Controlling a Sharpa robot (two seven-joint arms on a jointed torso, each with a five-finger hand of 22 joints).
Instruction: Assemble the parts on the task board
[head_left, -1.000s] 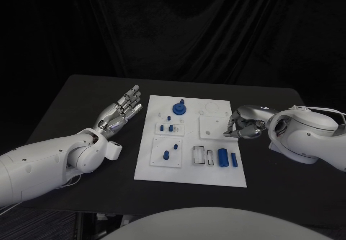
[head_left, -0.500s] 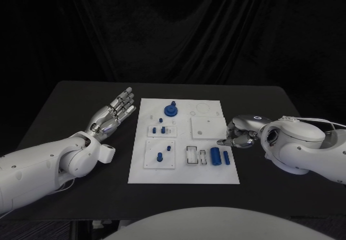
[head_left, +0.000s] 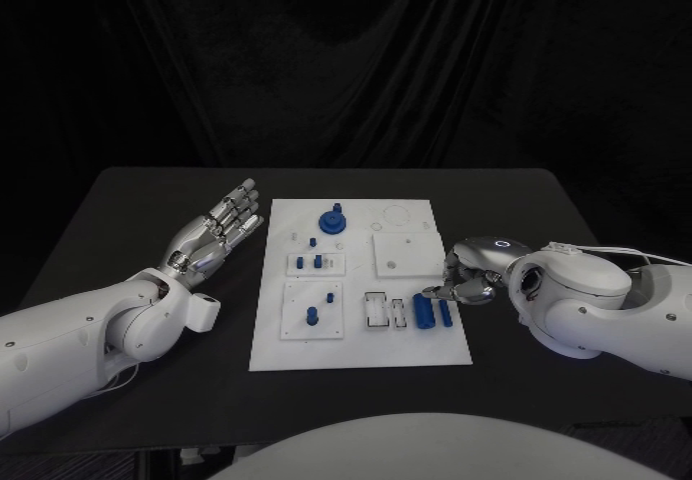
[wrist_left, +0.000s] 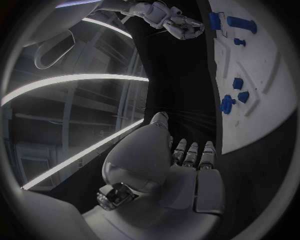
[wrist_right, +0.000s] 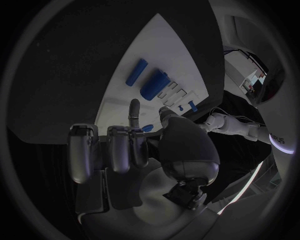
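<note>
The right hand (head_left: 464, 280) has come in from the 3 o'clock edge of the board (head_left: 358, 352), and no part sits at its curled fingertips. A grasp looks close. The left hand (head_left: 216, 232) hovers open and wide at 9 o'clock over the matte black surface (head_left: 130, 220). Smooth blue cylinders (head_left: 426, 309) lie at the board's 4 o'clock.

No legible text, label, brand, number or sign anywhere in these views, apart from a few letters on my own arm.
</note>
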